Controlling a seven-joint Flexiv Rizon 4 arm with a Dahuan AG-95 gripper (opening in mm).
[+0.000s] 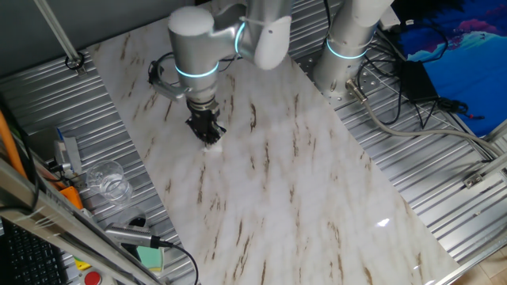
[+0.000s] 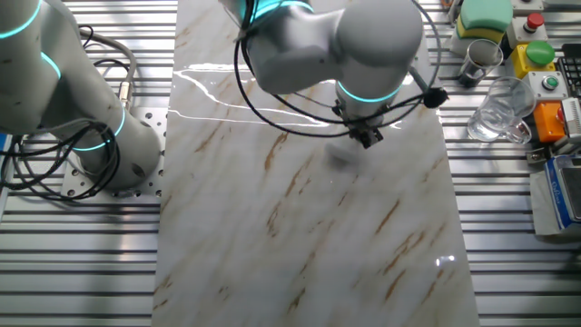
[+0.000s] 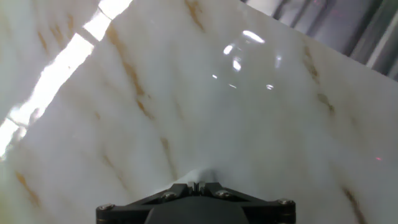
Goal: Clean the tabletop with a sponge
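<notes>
The marble tabletop (image 1: 301,182) is a long glossy white slab with brown streaks; it also shows in the other fixed view (image 2: 309,227) and fills the hand view (image 3: 249,124). My gripper (image 1: 207,133) points straight down onto the slab's far left part, with the jaws closed together. It is shut on the small white sponge (image 1: 212,145), which presses against the marble. In the hand view the gripper (image 3: 198,185) sits at the bottom edge with a bit of the white sponge (image 3: 200,176) showing past the tips. In the other fixed view the sponge shows as a pale blur just below the gripper (image 2: 366,136).
A clear glass cup (image 1: 107,180) and a pale green block with a dark top (image 1: 149,257) lie on the ribbed metal (image 1: 119,142) left of the slab. A second arm's base (image 1: 348,47) with cables stands at the slab's far right edge.
</notes>
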